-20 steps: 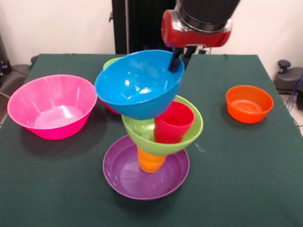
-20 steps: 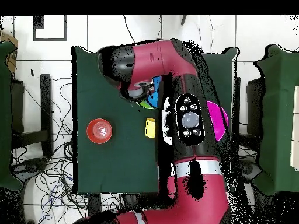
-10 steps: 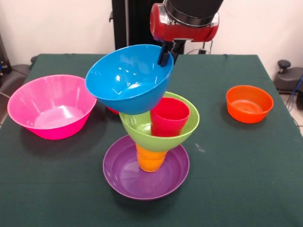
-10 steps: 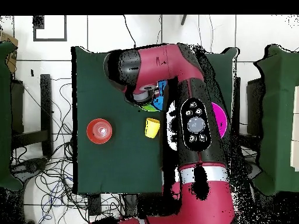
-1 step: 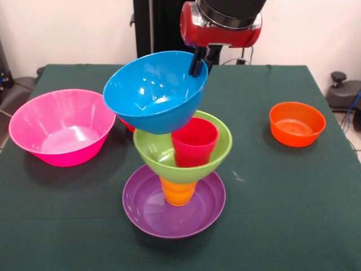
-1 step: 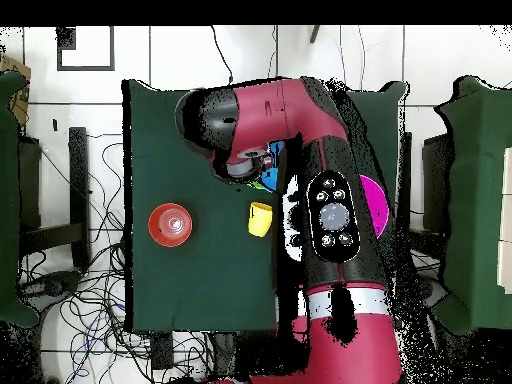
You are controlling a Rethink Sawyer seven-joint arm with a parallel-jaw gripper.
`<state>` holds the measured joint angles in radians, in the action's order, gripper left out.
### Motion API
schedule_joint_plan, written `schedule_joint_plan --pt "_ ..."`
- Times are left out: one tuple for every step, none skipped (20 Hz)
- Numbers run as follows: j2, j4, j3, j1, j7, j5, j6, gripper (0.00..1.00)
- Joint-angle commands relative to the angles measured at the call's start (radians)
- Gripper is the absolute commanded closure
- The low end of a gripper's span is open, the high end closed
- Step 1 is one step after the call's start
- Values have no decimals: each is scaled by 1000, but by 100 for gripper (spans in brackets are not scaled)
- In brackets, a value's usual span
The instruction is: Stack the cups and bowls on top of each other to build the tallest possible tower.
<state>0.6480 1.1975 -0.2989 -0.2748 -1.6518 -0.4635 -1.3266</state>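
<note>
1. Far left of the frame: a pink bowl (image 5: 61, 127) on the green surface (image 5: 293, 214).
2. Centre: the tower (image 5: 179, 169) — purple bowl (image 5: 152, 212), orange cup (image 5: 179, 192), lime bowl (image 5: 161, 152), red cup (image 5: 194, 142).
3. Above it, the tool (image 5: 198, 61) pinches the tilted blue bowl (image 5: 152, 93) by its rim.
4. Right: a small orange bowl (image 5: 296, 123).

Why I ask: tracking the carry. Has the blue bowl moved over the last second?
Yes. In the front view the blue bowl, rim pinched in the jaws, has shifted left, closer to the fixed pink bowl.
</note>
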Motion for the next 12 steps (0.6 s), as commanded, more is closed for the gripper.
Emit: schedule_joint_plan --pt "56 78 -2 34 10 15 -78 100" --pt "60 74 -2 39 4 19 -91 100" --pt "61 59 -3 43 3 23 -114 100" --pt "62 53 -3 44 6 21 -121 100" --pt "58 43 -5 45 10 21 -127 100" --pt "57 40 -6 45 11 21 -128 100" --pt "58 40 -5 45 12 20 -129 100" --pt "58 40 -5 44 14 20 -131 100" --pt "55 37 -6 44 13 18 -126 100" --pt "46 26 -7 48 7 17 -127 100" --pt "37 14 -9 51 2 16 -128 100" --pt "29 0 -10 55 -5 15 -134 100"
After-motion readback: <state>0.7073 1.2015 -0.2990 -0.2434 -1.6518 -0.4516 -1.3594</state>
